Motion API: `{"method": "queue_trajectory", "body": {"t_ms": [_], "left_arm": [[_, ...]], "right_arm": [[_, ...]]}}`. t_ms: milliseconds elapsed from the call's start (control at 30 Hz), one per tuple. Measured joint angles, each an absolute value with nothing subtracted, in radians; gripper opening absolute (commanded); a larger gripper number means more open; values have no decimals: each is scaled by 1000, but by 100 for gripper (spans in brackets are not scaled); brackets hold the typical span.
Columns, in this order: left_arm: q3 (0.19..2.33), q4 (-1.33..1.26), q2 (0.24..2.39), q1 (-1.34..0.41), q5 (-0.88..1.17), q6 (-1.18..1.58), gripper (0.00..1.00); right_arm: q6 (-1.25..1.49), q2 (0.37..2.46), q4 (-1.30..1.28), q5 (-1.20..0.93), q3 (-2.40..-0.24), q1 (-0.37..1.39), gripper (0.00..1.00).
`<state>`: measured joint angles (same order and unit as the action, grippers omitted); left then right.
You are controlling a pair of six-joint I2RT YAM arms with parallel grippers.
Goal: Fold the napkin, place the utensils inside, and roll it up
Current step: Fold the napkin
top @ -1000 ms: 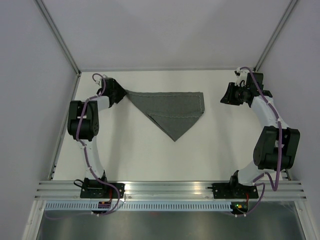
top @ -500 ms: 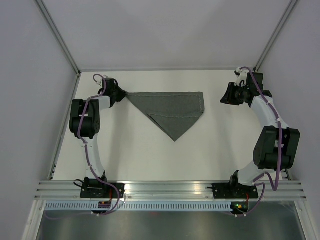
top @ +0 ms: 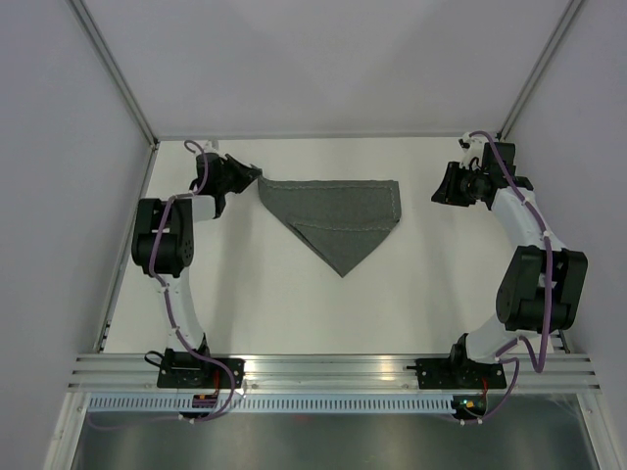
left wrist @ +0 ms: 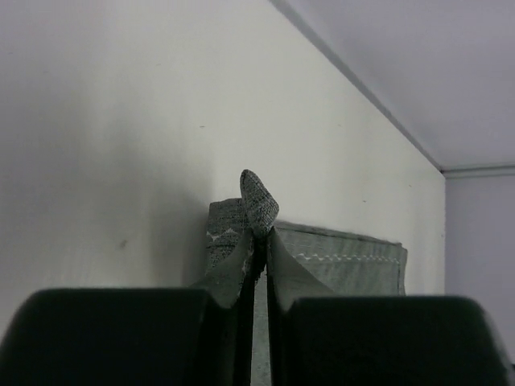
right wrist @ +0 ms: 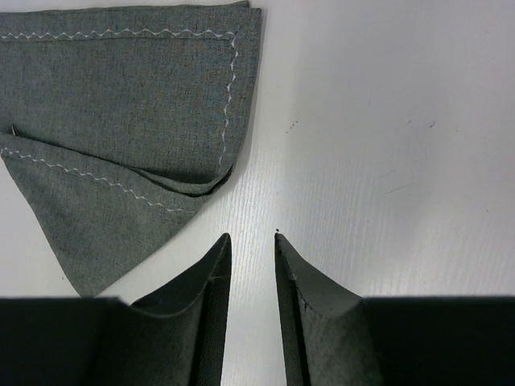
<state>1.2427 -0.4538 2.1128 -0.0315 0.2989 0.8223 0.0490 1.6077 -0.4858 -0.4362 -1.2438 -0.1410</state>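
Observation:
The dark grey napkin lies folded into a triangle at the far middle of the white table, its point toward the arms. My left gripper is shut on its left corner, and in the left wrist view that corner sticks up past the closed gripper, the rest of the napkin lying flat behind. My right gripper stands open over bare table just right of the napkin; nothing is between its fingers. No utensils are in view.
Pale walls with slanted metal posts close in the table on the left, right and back. An aluminium rail carrying both arm bases runs along the near edge.
My left gripper has shut on the napkin's left corner and shifted slightly right, drawing that corner inward and up. The right arm has not moved.

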Motion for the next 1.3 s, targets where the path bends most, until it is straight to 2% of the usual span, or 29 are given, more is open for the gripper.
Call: {"method": "queue_trajectory", "body": {"t_ms": [367, 633, 1300], "left_arm": [[1103, -723, 2011, -150, 605, 743, 8], [1021, -773, 2011, -263, 786, 659, 6], [948, -574, 1949, -448, 849, 371, 5]], "right_arm": [[48, 1616, -486, -432, -1244, -130, 34], [47, 1616, -486, -429, -1244, -118, 34], [44, 1616, -486, -420, -1244, -101, 33]]}}
